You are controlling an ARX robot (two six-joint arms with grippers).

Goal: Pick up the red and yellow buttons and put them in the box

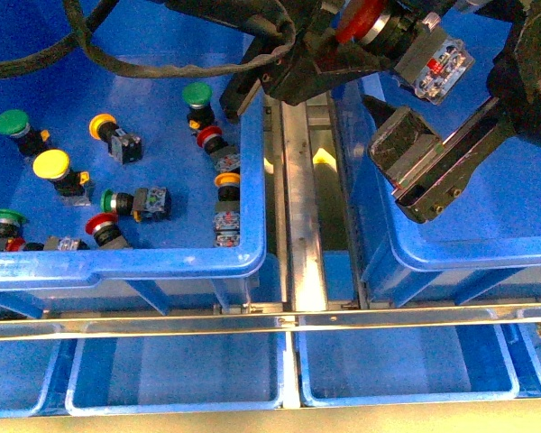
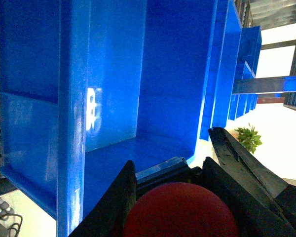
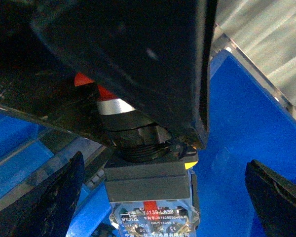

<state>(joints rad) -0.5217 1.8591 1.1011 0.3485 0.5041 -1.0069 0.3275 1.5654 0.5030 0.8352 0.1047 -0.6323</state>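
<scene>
**Red button held aloft over the box**

The left gripper [image 1: 352, 41] is clamped on a red button [image 1: 413, 47]. It grips the black barrel just behind the cap, and the clear contact block sticks out to the right. The button hangs in the air above the left-hand part of the box [image 1: 451, 257], the deep blue one on the right, and touches nothing below it. In the left wrist view the red cap sits snug between the two black fingers [image 2: 237, 173], with a smooth blue wall beyond.

The right gripper [image 1: 442, 113] is spread wide and carries nothing. It hovers over the box just beside the held button. In the right wrist view the contact block shows between its parted fingers, clear of both.

Across a metal rail [image 1: 302, 180] on the left is a neighbouring bin [image 1: 162, 263] with more switches lying loose on its floor. Among them are a yellow button [image 1: 51, 165] in its left part, a loose red button [image 1: 209, 135] near its right wall, and a green-capped switch [image 1: 12, 122] at the far left.
</scene>
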